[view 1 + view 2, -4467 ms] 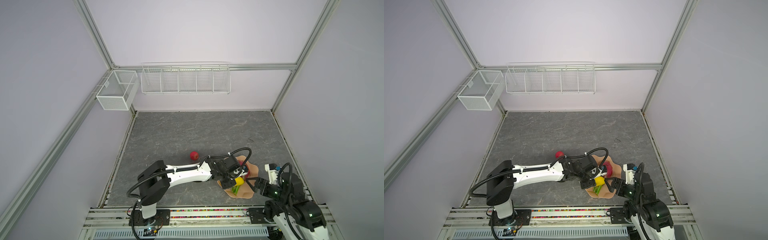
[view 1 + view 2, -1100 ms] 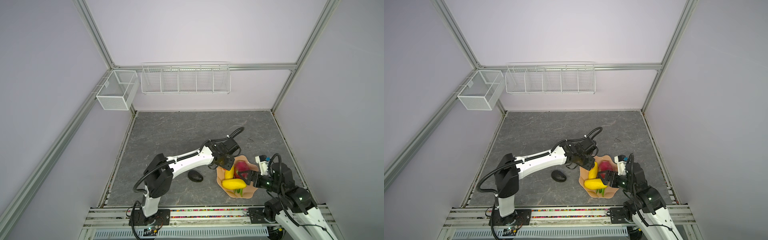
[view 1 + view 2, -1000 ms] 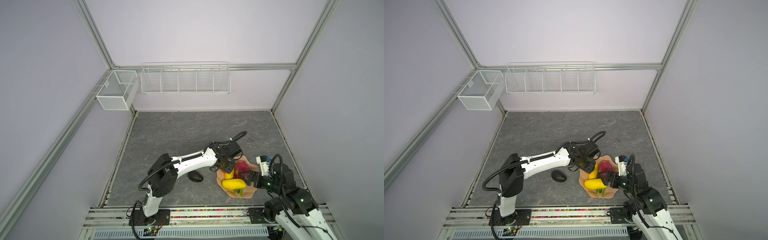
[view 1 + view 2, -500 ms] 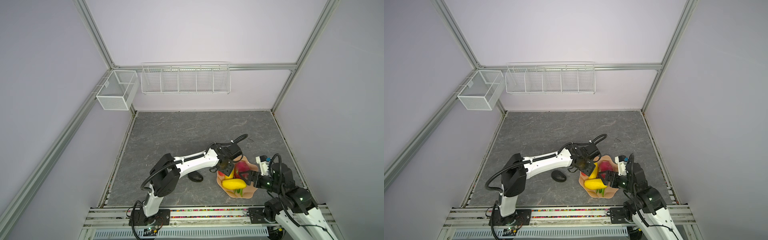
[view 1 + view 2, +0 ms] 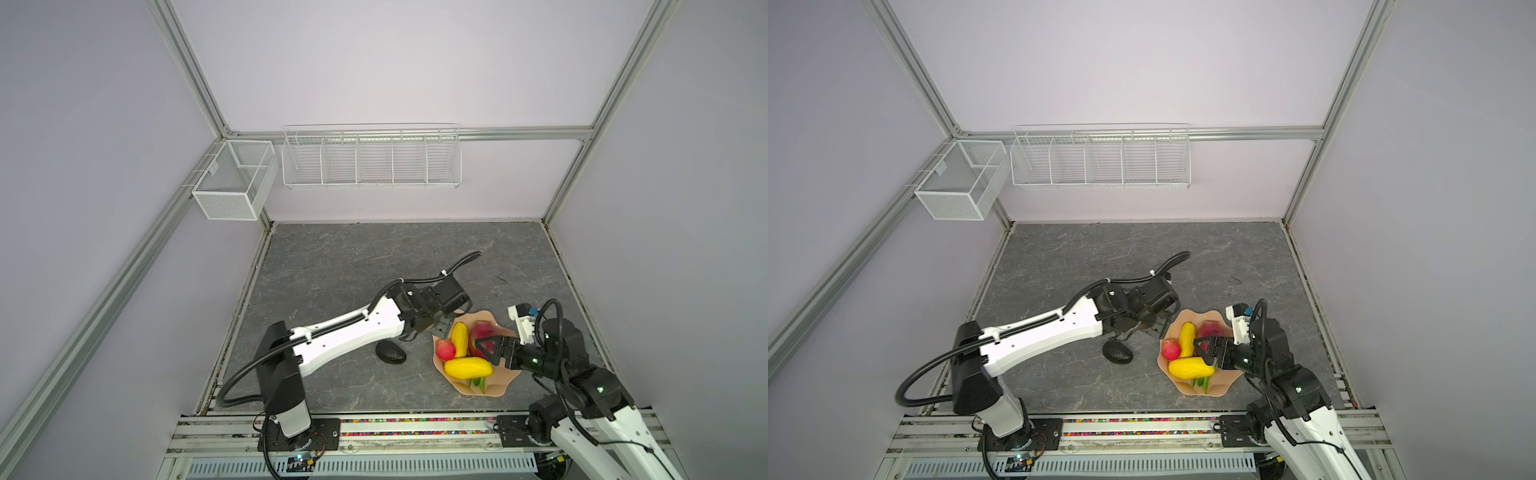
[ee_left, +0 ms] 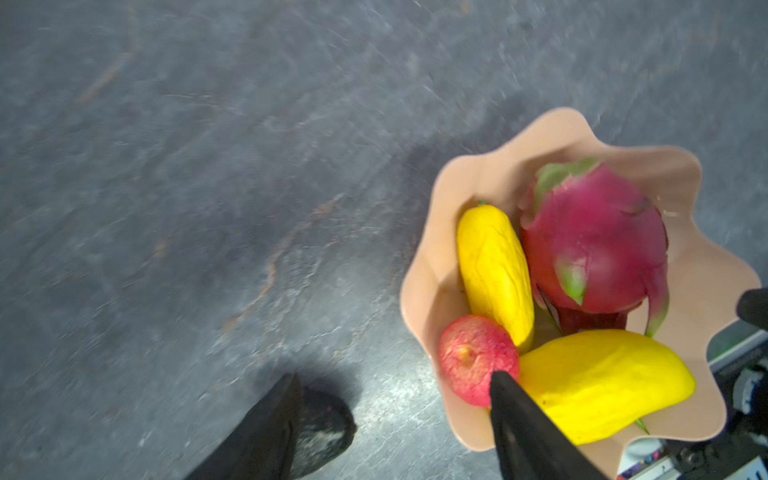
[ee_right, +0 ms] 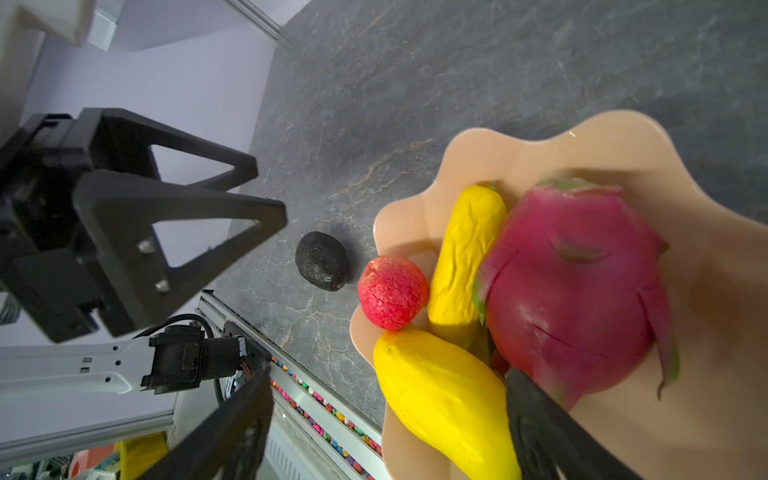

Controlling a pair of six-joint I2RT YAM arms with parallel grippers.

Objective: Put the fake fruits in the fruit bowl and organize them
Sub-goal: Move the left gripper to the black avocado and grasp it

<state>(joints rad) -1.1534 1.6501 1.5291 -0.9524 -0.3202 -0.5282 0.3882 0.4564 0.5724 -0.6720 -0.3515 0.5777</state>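
Note:
The peach-pink fruit bowl [image 5: 500, 386] [image 5: 1219, 388] stands at the front right of the table. In it lie the magenta dragon fruit [image 5: 484, 332] [image 7: 573, 291], two yellow fruits [image 5: 459, 338] [image 5: 467, 367] and the small red fruit [image 5: 446, 349] [image 6: 473, 357]. The dark avocado [image 5: 390, 353] [image 7: 322, 261] rests on the table left of the bowl. My left gripper [image 5: 441, 329] [image 6: 392, 376] hangs open at the bowl's far-left rim, holding nothing. Over the bowl's right side my right gripper [image 5: 482, 352] [image 7: 386, 370] is open, one finger beside the dragon fruit.
A long white wire basket [image 5: 371, 160] and a mesh box [image 5: 232, 183] hang on the back and left walls. A metal rail [image 5: 374, 432] runs along the table's front edge. Pale lavender walls close in both sides.
My left gripper has opened and let the red fruit go into the bowl, then drawn back toward the far-left rim. The right gripper has barely moved.

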